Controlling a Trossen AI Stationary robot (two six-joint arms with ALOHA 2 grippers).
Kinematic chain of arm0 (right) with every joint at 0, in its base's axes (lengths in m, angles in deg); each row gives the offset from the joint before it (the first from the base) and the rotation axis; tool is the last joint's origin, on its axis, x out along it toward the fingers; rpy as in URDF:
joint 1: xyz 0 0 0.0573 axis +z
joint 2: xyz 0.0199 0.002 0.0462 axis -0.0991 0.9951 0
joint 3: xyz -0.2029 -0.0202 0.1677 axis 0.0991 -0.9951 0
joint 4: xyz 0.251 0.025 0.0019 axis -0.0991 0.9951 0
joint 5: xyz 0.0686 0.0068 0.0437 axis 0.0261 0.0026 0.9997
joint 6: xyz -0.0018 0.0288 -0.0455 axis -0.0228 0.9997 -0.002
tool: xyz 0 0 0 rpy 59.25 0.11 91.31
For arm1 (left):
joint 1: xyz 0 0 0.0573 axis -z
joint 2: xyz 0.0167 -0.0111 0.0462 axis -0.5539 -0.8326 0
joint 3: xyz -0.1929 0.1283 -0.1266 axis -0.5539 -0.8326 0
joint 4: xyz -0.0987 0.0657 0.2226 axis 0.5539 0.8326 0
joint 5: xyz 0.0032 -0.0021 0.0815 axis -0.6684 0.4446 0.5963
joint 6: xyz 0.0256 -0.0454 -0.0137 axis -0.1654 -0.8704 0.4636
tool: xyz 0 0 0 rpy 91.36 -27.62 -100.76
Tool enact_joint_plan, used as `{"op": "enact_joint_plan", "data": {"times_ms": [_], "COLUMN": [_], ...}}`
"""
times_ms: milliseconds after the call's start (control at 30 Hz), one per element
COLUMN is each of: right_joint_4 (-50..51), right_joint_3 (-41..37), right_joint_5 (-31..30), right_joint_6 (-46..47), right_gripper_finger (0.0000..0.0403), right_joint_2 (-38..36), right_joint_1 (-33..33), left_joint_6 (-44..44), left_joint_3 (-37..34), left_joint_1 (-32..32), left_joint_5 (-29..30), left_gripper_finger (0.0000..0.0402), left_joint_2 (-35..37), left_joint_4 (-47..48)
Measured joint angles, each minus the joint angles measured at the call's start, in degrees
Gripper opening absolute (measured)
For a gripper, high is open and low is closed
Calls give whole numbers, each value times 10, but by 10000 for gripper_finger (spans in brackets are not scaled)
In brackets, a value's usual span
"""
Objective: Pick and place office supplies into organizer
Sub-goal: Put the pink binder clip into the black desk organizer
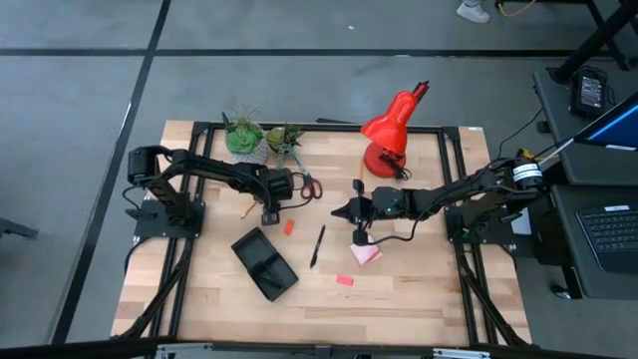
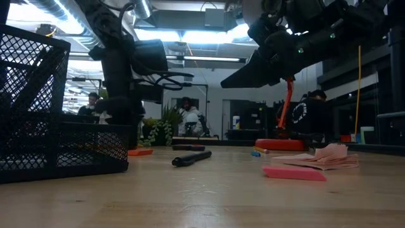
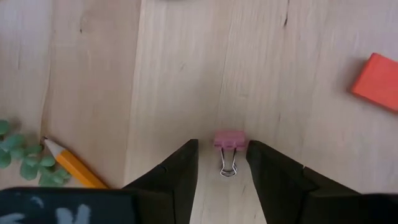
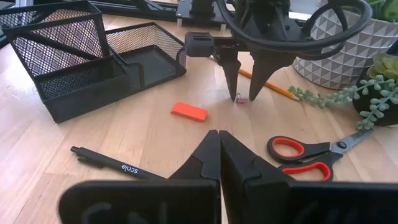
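A small pink binder clip (image 3: 229, 140) lies flat on the wooden table. My left gripper (image 3: 222, 151) points down over it, open, with one finger on each side of the clip; I see no touch. The right wrist view shows the same: left gripper (image 4: 245, 94) astride the clip (image 4: 239, 98). My right gripper (image 4: 219, 142) is shut on nothing and hovers right of the black pen (image 1: 317, 245). The black mesh organizer (image 1: 264, 262) stands on the near left part of the table. An orange-red eraser (image 1: 289, 227) lies beside the left gripper (image 1: 270, 213).
Red-handled scissors (image 4: 311, 158) and an orange pencil (image 3: 71, 165) lie near the potted plants (image 1: 246, 138). A pink sticky-note pad (image 1: 365, 254) and a pink eraser (image 1: 344, 280) lie toward the near edge. The red desk lamp (image 1: 391, 135) stands at the far edge.
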Motion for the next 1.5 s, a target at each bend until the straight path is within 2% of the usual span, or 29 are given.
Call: {"op": "enact_joint_plan", "data": {"times_ms": [667,1267,1500], "right_joint_4": [8,8,8], "right_joint_3": [0,0,0], "right_joint_5": [0,0,0], "right_joint_6": [0,0,0], "right_gripper_finger": [0,0,0], "right_joint_2": [0,0,0], "right_joint_1": [0,0,0], "left_joint_6": [-6,-7,-5], "left_joint_3": [0,0,0], "left_joint_1": [-1,0,0], "left_joint_5": [-5,-1,0], "left_gripper_finger": [139,61,58], "left_joint_2": [-1,-1,-1], "left_joint_4": [-10,-2,-1]}}
